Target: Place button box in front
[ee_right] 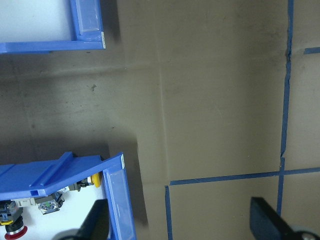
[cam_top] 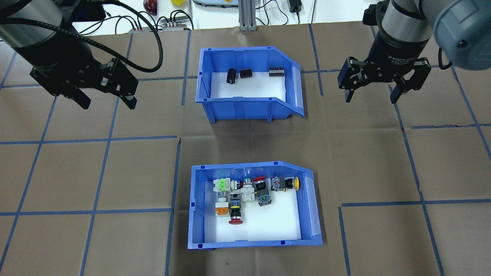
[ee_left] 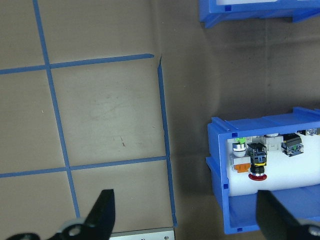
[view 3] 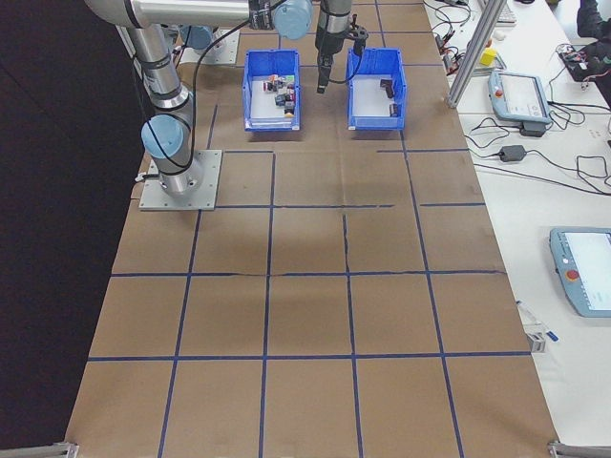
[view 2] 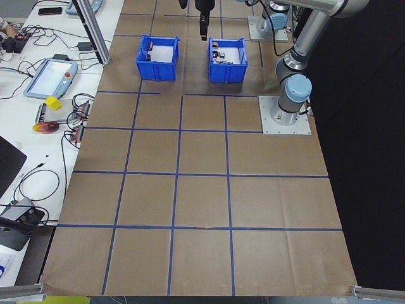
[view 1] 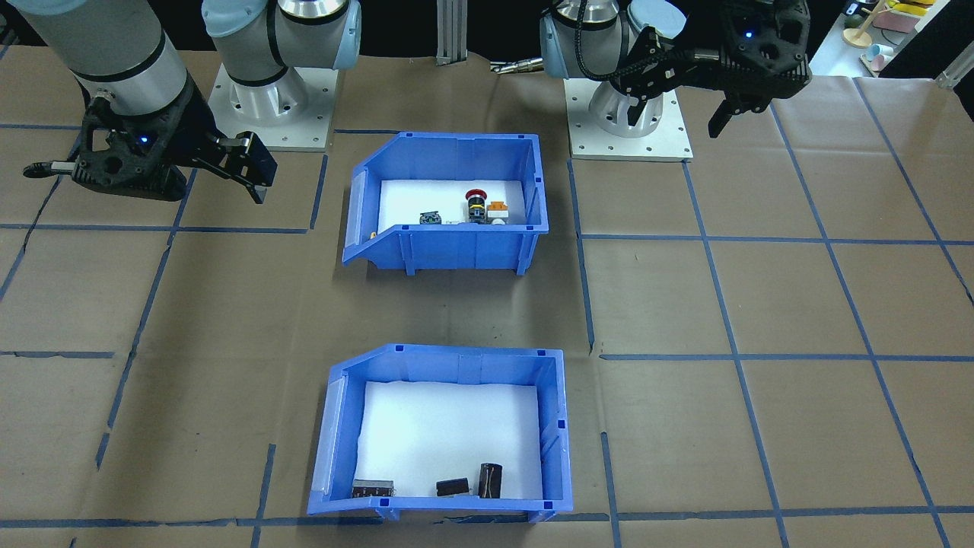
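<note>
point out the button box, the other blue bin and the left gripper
button box (cam_top: 199, 209): overhead exterior, left wall.
other blue bin (cam_top: 245, 107): overhead exterior, near wall.
left gripper (cam_top: 107, 103): overhead exterior, between fingertips.

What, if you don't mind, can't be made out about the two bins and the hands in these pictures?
- Button box, front-facing view: its near wall hides most switches.
- Other bin, left view: dark parts too small to identify.
- Left hand, left wrist view: fingers cut off by the bottom edge.
- Right hand, right wrist view: likewise cut off.

Paper-covered table (cam_top: 345, 161): button box (cam_top: 199, 214), second bin (cam_top: 245, 105) apart.
</note>
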Robot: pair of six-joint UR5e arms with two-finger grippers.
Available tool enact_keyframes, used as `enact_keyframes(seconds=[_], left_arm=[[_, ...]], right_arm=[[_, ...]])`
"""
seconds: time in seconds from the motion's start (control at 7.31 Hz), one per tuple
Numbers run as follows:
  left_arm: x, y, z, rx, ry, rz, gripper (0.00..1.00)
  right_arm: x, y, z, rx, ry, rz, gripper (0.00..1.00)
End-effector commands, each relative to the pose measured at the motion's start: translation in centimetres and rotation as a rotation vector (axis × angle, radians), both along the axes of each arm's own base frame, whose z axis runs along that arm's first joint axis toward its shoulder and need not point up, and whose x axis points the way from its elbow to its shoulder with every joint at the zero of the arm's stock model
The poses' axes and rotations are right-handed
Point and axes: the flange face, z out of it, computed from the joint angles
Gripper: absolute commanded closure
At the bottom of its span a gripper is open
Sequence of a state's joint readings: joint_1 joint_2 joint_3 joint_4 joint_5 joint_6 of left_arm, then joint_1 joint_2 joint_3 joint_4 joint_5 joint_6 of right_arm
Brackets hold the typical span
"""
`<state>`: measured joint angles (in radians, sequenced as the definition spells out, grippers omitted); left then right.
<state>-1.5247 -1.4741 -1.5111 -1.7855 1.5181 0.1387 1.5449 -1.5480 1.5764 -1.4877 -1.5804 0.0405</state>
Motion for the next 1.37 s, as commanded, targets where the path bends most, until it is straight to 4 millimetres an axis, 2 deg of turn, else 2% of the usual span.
enact_keyframes(seconds=[0.0, 0.14, 0.41, 0.55, 0.68, 0.82, 0.96, 1.09, 1.23], left_arm=[[0.0, -0.1, -0.3, 0.006, 0.003, 0.001, 0.01], [0.0, -0.1, -0.4, 0.008, 0.003, 0.001, 0.01], [-0.1, -0.2, -0.6, 0.012, 0.009, 0.006, 0.01], [-0.3, -0.1, -0.7, 0.015, 0.008, 0.015, 0.01], [-0.6, 0.7, 0.2, -0.005, 0.009, 0.013, 0.01], [-1.3, 0.5, -0.4, 0.008, 0.008, 0.016, 0.01], [-3.1, 0.8, -1.0, 0.026, 0.023, 0.051, 0.01], [-6.1, 2.5, -1.6, 0.049, 0.065, 0.054, 0.01], [-8.1, 3.8, -2.5, 0.054, 0.062, 0.009, 0.01]], right_arm=[[0.0, -0.3, 0.1, 0.003, -0.01, 0.095, 0.0], [0.2, -0.7, -0.6, 0.013, -0.028, 0.146, 0.0], [0.2, -2.1, -0.9, 0.01, -0.054, 0.37, 0.0], [0.2, -3.3, -1.0, 0.01, -0.064, 0.457, 0.0], [0.2, -4.9, -1.6, 0.022, -0.062, 0.504, 0.0], [1.1, -6.1, -1.6, 0.012, -0.066, 0.606, 0.0], [2.9, -7.6, -1.7, -0.013, -0.07, 0.755, 0.0], [5.5, -8.6, -2.3, -0.015, -0.075, 0.859, 0.0], [7.6, -9.9, -3.4, -0.017, -0.088, 0.983, 0.0]])
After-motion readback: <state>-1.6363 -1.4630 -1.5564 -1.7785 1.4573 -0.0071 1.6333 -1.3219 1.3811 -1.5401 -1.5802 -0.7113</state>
